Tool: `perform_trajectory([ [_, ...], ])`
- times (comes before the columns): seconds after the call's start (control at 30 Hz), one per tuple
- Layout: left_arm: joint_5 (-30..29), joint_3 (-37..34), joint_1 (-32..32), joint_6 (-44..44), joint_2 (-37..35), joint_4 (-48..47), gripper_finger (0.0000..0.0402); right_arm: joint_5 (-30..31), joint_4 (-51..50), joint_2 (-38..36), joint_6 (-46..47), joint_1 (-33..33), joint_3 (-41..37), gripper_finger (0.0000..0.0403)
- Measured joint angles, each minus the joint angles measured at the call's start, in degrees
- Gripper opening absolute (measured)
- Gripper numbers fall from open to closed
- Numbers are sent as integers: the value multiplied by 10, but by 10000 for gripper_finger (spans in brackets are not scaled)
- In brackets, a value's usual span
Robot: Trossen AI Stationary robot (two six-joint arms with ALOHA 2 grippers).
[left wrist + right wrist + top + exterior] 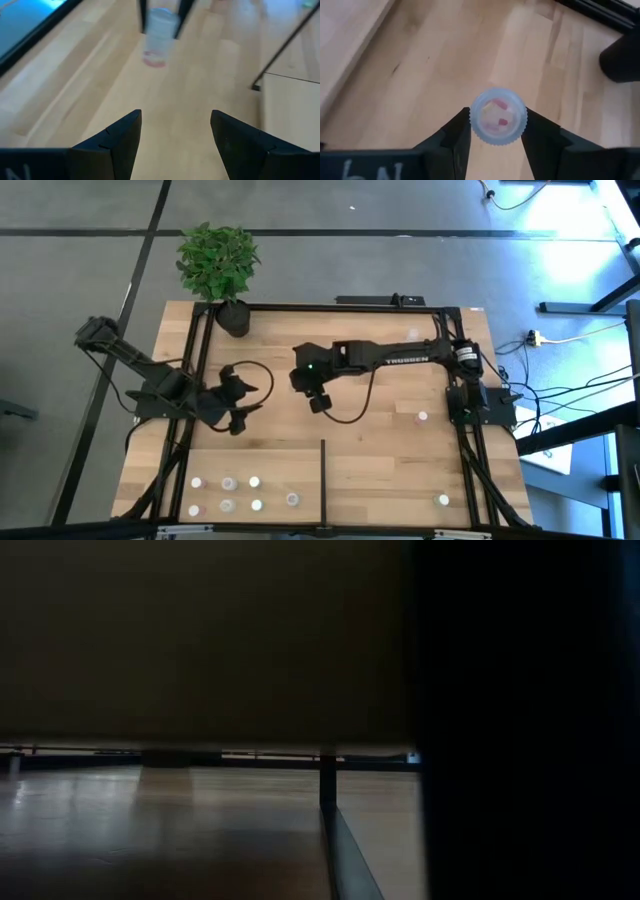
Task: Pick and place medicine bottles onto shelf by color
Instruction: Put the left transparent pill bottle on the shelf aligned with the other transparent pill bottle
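Seven small medicine bottles (227,492) stand grouped at the near-left corner of the light-wood shelf (380,470), left of the short black divider bar (322,480). Right of that bar, a single bottle (443,500) stands near the near-right corner; another bottle (422,417) stands farther back on the right side, close to the right rail, and one more pale cap (413,334) may show by the far rail, too small to confirm.

At mid-depth, the left gripper (238,423) hovers over the left part of the shelf, its jaws parted and holding nothing, as its wrist view shows bare wood between the fingers (122,140). Slightly farther, the right gripper (318,404) hangs over the centre, its jaws closed on the held bottle (498,116), a clear bottle with a ribbed pale cap through which pink and yellowish contents show. The left wrist view sees this same bottle carried above the boards.

Farthest back, a potted plant (218,265) stands at the far-left corner of the bench.

Judged from this layout, the task is past its midpoint: the near-left group looks sorted, one bottle is in transit, and two or three on the right remain to be assessed. Cap colours are too small to verify.
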Motion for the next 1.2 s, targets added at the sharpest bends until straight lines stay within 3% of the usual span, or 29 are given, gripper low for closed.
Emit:
perform_trajectory([
  [0.3, -4, 0, -34, -18, 0, 0, 231, -77, 1, 28, -25, -54, 0, 153],
  [0.7, -8, 0, -36, -16, 0, -1, 231, -83, -8, 105, -24, -83, 0, 153],
  [1.2, -8, 0, -36, -14, 0, 0, 231, -83, -22, 106, -24, -83, -1, 153],
])
